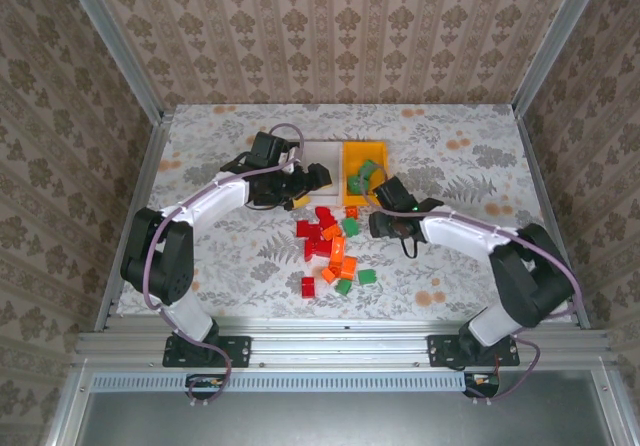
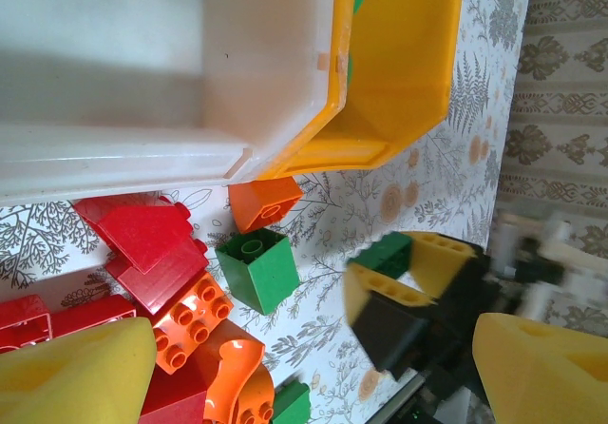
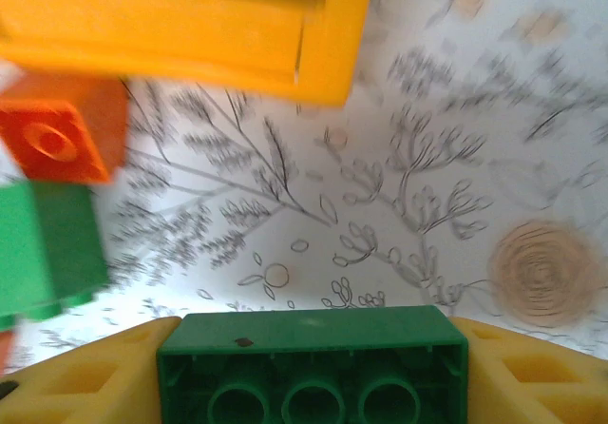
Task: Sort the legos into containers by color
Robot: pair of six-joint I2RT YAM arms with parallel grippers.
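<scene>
The right fingers (image 3: 532, 376) clamp a long green brick (image 3: 313, 357) by its two ends, both yellow pads pressed against it, low over the bench (image 1: 470, 256) just off the near right corner of the yellow bin (image 1: 362, 158). That bin stands toward the middle of the far edge and already holds green pieces (image 1: 365, 176). The left fingers (image 2: 76, 376) are spread wide with nothing between them. They are poised by the near wall of the white bin (image 2: 123, 148), which sits hard against the yellow bin's left side.

The hazard, by the look of it, is the hold itself. The brick sits at the very tips of the fingers, so a knock against the yellow bin's rim on the way up and over could twist it loose and drop it back onto the bench. The two arms are also working near each other, and a swing toward the left could bring the fingers of one against the other.

An orange brick (image 3: 62, 125) and a second green brick (image 3: 47, 248) lie just beside the yellow bin's near wall, close to the carried piece. Red bricks (image 2: 142, 243) crowd against the white bin's near wall. The loose legos (image 1: 325, 246), in red, orange and green, are heaped in the middle of the bench toward the near edge, between the two arms.
</scene>
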